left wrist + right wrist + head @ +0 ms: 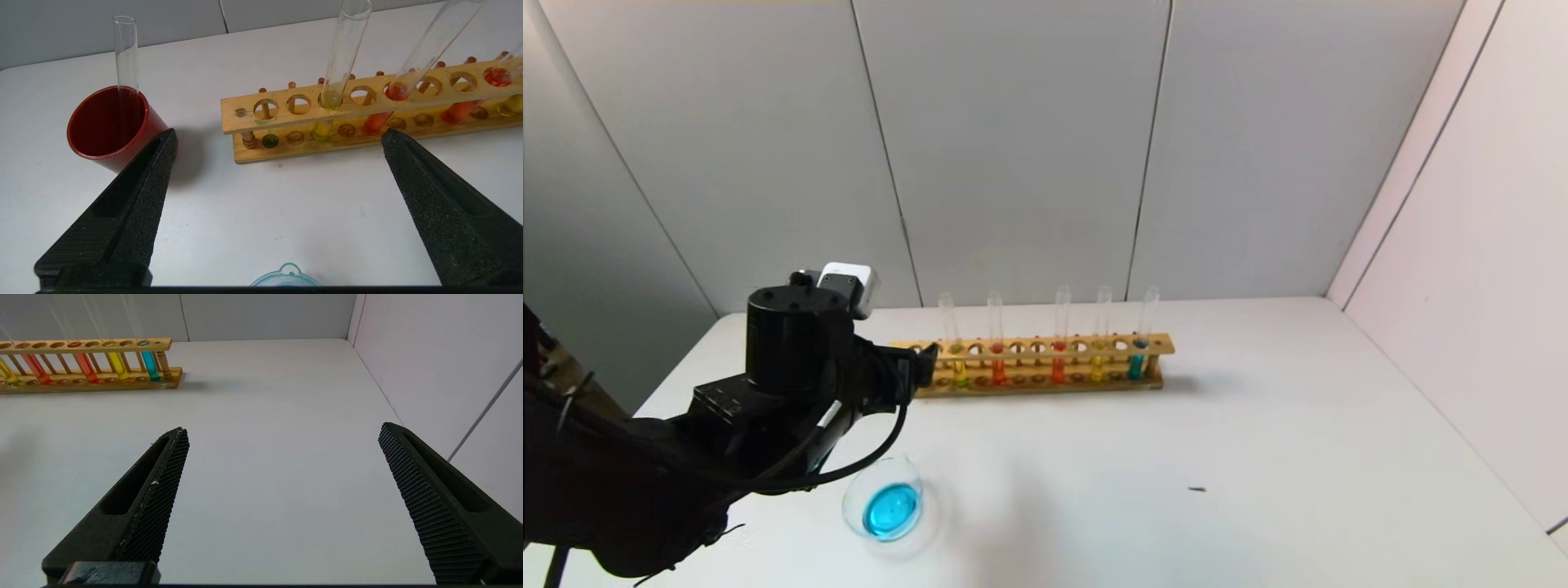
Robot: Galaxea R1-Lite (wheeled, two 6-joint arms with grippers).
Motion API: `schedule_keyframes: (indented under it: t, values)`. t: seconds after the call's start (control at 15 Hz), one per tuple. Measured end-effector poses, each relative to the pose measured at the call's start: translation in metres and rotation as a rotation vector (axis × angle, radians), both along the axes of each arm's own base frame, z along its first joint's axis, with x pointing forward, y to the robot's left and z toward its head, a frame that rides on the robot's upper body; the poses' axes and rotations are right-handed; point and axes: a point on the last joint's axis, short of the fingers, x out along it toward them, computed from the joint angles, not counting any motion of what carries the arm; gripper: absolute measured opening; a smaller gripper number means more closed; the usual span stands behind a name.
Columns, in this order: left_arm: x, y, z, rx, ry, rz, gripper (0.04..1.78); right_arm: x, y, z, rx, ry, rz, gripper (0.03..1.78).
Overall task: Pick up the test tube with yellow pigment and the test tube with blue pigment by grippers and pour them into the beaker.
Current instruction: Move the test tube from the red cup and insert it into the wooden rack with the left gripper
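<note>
A wooden rack (1045, 384) at the back of the table holds two yellow tubes (961, 372) (1097, 369), two orange-red tubes and one blue tube (1136, 365). The beaker (884, 506) stands in front of the rack's left end and holds blue liquid. My left gripper (916, 367) is open and empty. It hovers between the beaker and the rack's left end. In the left wrist view (280, 136) it faces the nearest yellow tube (322, 130), with the beaker's lip (286, 271) just beneath. My right gripper (282, 430) is open and empty over bare table. The blue tube (151, 365) is far off from it.
A dark-red cup (92, 151) stands left of the rack with an empty clear tube (126, 53) standing in it. The left arm hides it in the head view. Grey walls close the back and right sides. A small dark speck (1196, 489) lies on the table.
</note>
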Motion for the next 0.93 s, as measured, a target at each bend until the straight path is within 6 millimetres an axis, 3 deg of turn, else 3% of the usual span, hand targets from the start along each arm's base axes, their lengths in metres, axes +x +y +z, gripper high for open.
schedule_keyframes:
  t: [0.4,0.93]
  values:
    - [0.04,-0.025,-0.018,-0.009,-0.028,0.012,1.75,0.0,0.0,0.0,0.0,0.0,0.0,1.7]
    - [0.078,-0.041,-0.018,-0.021,-0.069,0.034,1.75,0.0,0.0,0.0,0.0,0.0,0.0,1.7]
